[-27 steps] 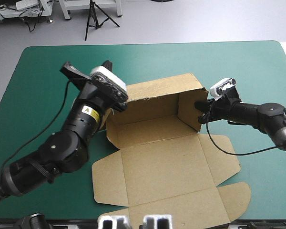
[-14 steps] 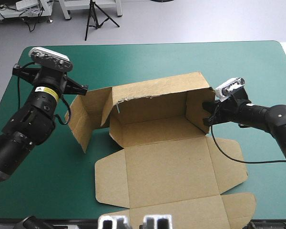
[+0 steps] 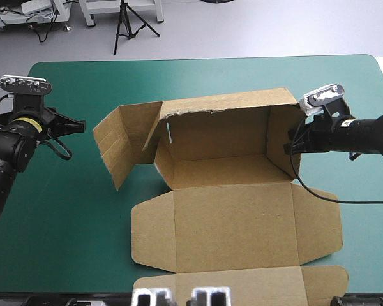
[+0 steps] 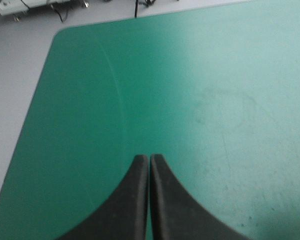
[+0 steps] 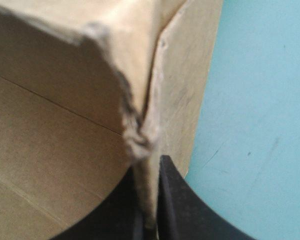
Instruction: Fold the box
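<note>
Now clear of the board, the left end effector has drawn back toward the left edge of the teal-green surface. Its black fingers are clenched together in a pointed arch, with nothing between them and only bare cover ahead. Just before, it stood tight against the left end of the brown box. With that support gone, the left side flap has swung outward and now stands splayed, well apart from the empty end effector. The right end effector keeps its grip, fingers all but closed on the right wall. The thin board stands upright between them, and the tray's inside opens out beside and beyond the grasp. The box sits mid-surface and has slid a little toward the right end effector since the earlier frames. Its back wall is raised, and the lid panel lies flat toward the near edge, its tabs spread. Only the right end looks formed. The left end appears to have come undone, so the fold seems roughly half done at best. The free arm will likely have to return, raise that flap and tuck it while the right hold steadies the box. The rough, torn-looking board edge near the grasp suggests it may crease or tear if pulled hard.
</note>
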`<action>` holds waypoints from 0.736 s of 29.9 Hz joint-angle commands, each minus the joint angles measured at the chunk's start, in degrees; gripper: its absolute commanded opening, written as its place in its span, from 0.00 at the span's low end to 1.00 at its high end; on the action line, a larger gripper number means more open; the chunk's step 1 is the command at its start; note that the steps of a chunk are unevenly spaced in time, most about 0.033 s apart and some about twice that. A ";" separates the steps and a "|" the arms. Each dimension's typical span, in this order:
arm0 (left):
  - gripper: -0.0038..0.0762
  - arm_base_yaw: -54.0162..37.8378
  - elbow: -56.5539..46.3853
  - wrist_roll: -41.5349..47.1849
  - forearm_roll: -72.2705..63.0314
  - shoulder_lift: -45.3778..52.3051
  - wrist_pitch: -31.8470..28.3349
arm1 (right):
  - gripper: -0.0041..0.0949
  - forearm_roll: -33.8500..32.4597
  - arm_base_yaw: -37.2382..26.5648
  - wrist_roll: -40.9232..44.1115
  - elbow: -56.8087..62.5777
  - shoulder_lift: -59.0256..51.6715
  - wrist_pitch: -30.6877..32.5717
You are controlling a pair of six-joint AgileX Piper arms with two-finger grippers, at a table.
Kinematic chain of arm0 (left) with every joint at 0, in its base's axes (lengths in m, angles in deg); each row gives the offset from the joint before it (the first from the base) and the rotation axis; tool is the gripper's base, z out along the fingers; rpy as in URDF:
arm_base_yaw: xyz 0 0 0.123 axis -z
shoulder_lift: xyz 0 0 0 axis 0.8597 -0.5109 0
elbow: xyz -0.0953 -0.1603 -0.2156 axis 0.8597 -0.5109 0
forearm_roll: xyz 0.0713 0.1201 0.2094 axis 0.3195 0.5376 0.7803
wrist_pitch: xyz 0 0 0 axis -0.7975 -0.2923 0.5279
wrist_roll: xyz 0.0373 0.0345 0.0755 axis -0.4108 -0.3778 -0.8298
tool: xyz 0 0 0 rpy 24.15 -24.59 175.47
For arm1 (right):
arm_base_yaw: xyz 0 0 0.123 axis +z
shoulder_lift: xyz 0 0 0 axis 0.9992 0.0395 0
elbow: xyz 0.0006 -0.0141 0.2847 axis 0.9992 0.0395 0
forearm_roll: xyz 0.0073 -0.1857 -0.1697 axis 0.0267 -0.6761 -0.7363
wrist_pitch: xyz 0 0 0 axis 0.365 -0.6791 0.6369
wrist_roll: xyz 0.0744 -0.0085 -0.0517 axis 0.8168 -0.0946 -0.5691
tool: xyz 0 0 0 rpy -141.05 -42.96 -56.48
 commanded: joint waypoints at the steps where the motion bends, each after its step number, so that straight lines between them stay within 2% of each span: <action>1: 0.04 -2.50 1.93 -5.72 -6.90 -0.14 1.47 | 0.04 -1.55 0.04 3.50 -4.95 2.64 6.58; 4: 0.04 -3.43 1.93 -6.52 -7.05 -1.34 4.90 | 0.04 -1.81 0.04 3.87 -6.50 6.59 9.24; 10: 0.04 -3.52 1.93 -7.12 -6.93 -2.58 8.45 | 0.04 -1.81 0.04 3.87 -7.34 12.76 8.04; 18: 0.04 -3.52 1.93 -7.77 -6.93 -3.06 8.82 | 0.05 -1.89 0.04 2.75 -7.34 18.93 -0.88; 22: 0.04 -3.52 1.93 -7.89 -6.93 -3.54 8.82 | 0.11 -1.89 0.14 1.07 -7.34 20.87 -4.53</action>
